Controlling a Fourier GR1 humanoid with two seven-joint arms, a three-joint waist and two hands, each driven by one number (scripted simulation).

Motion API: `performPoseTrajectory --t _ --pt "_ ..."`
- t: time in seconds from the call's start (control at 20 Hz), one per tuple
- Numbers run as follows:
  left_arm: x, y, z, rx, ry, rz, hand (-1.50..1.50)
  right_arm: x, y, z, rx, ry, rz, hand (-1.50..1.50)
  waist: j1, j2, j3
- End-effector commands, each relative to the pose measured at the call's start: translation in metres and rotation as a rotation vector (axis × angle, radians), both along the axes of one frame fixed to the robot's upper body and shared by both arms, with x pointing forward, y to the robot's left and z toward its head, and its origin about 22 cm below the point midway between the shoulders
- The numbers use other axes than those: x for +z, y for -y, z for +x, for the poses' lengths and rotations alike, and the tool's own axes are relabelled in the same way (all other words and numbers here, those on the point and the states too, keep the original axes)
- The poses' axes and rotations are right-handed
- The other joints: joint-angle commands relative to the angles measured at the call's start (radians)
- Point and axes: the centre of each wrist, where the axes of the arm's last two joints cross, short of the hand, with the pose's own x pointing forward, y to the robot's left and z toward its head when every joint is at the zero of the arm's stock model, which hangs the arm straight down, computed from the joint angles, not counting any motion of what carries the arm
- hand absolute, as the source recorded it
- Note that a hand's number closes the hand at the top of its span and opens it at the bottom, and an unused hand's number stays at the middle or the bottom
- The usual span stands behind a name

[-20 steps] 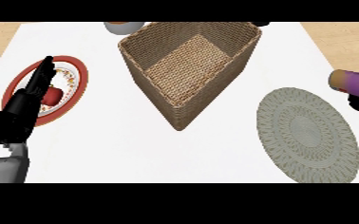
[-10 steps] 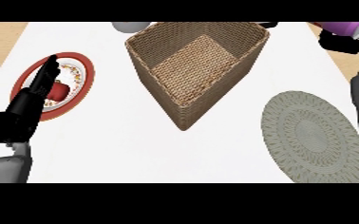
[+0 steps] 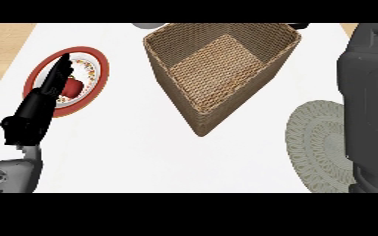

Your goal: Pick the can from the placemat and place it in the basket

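Head view: a woven basket point(image 3: 221, 70) sits at the far middle of the white table point(image 3: 148, 160), its inside bare as far as can be seen, with 1 corner pointing toward the near edge. At the right lies the round grey-green placemat point(image 3: 317, 145), with nothing visible on the part that shows. A broad dark grey forearm point(image 3: 360, 105) runs up the right edge and covers the mat's right side. The right hand and the can do not show; whether the can is held up there out of view cannot be told, nor can the state of that hand's fingers.

At the left, the left hand point(image 3: 44, 105) rests with its fingers straight and pressed together, pointing far over a red-rimmed plate point(image 3: 100, 72) that carries a small red thing point(image 3: 71, 86), partly hidden.

As a judgement, the risk lies with the unseen can: if it is carried above the far right rim, a release outside the wall would send it onto the table. The forearm, passing close by the basket's right corner, could also nudge the basket off its spot.
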Motion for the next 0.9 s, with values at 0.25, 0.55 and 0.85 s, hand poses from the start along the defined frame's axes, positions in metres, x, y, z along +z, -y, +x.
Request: performPoseTrajectory --t 0.25,0.55,0.85 --pt "-0.002 0.008 0.018 -0.031 0.018 -0.016 0.00 0.077 -0.089 -0.005 -0.020 -0.113 0.053 1.50 0.036 0.025 0.003" --pt "0.000 0.009 0.009 -0.055 0.021 -0.014 0.00 0.044 -0.074 0.042 0.003 -0.270 0.085 1.50 0.048 0.028 0.004" --pt "0.000 0.007 0.006 -0.049 0.015 -0.011 0.00 0.019 -0.118 0.047 -0.040 -0.404 0.086 1.50 0.044 0.024 0.004"
